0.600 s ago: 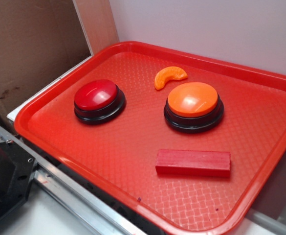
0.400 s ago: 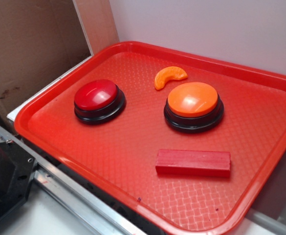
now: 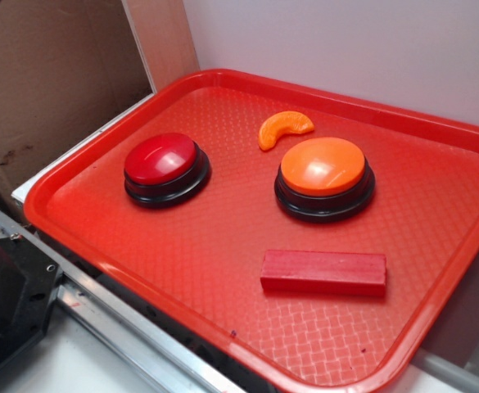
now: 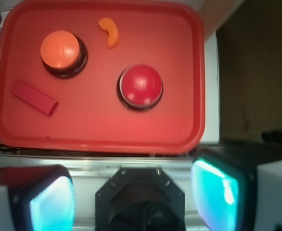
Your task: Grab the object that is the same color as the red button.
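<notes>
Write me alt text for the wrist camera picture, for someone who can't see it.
Seen from above, a red tray holds a red button, an orange button, an orange crescent wedge and a flat red block at its left. The gripper hangs open over the metal rail outside the tray, touching nothing.

No readable text anywhere

Looked over both views and there's no lettering, logo, number or sticker on the red tray (image 3: 83, 155), either button, the red block or the orange wedge. The cardboard (image 3: 51, 82) at the side is plain too, nothing printed that I can see.
</notes>
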Controlling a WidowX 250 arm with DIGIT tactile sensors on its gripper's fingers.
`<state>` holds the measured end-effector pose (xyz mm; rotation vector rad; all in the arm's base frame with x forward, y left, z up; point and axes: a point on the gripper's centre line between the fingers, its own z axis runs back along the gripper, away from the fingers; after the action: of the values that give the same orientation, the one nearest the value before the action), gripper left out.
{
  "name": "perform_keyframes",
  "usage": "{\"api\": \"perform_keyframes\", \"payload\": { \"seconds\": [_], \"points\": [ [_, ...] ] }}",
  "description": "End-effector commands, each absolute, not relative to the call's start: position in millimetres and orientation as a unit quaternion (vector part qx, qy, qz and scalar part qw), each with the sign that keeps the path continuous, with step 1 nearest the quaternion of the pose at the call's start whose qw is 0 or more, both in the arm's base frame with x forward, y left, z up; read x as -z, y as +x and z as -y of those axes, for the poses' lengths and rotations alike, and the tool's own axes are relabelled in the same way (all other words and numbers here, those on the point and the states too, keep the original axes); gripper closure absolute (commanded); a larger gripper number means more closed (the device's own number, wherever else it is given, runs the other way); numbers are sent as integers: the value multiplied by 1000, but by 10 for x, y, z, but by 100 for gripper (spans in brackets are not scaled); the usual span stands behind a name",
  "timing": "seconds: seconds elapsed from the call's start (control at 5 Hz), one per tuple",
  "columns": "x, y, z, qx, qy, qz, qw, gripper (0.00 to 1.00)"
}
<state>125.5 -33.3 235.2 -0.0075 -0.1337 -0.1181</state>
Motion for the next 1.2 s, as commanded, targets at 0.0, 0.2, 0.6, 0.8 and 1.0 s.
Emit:
{"api": "perform_keyframes", "payload": {
  "seconds": [0.0,0.2,0.6,0.8,1.0],
  "points": [
    [-2191,1610,850,285,8,80,955,0],
    [-2038,1738,1126,385,14,104,917,0],
    [-1623,1855,1633,465,-1,117,877,0],
    [-1291,1930,1822,495,-16,90,864,0],
    [-1046,2009,1952,508,-21,85,857,0]
  ]
}}
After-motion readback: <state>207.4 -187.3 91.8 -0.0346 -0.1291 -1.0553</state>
